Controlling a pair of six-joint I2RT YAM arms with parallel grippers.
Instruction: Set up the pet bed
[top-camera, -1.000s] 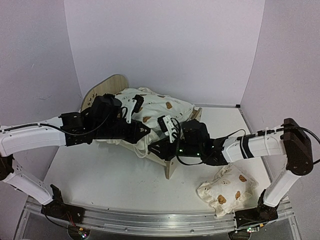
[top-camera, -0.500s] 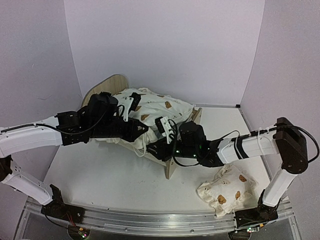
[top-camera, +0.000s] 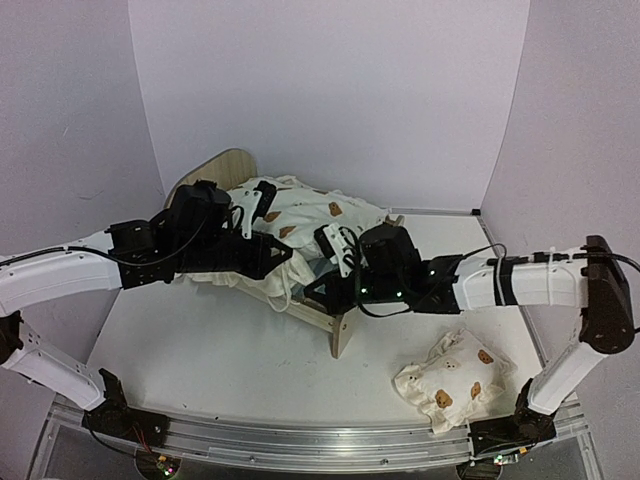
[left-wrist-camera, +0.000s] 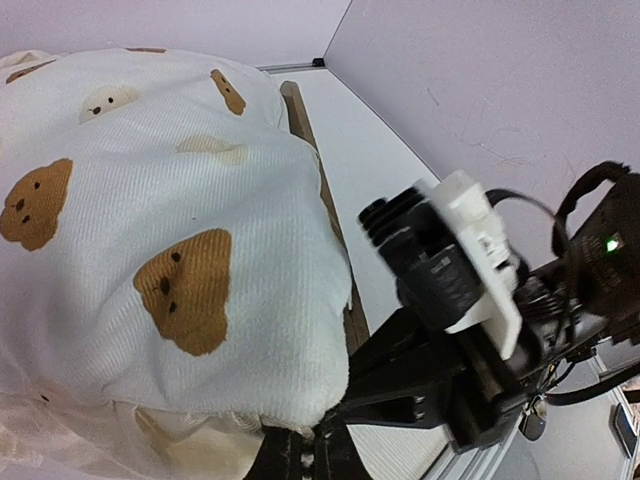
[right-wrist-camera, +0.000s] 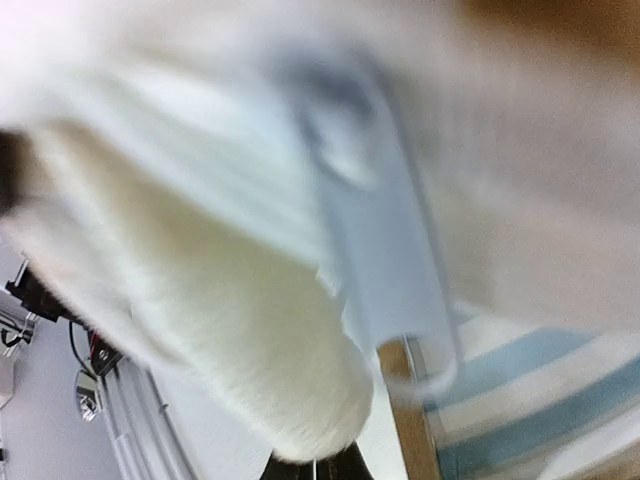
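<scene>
Lying in the pet bed, the bear-print cushion touches both arms' closed jaws, hold unclear.

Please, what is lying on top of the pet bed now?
A cream bear-print cushion covers the pet bed. Only the headboard, front rail, a leg and a corner of the striped base show; the rest is hidden.

Right jaws closed; right arm stretched out, wrist close to cushion.
</scene>
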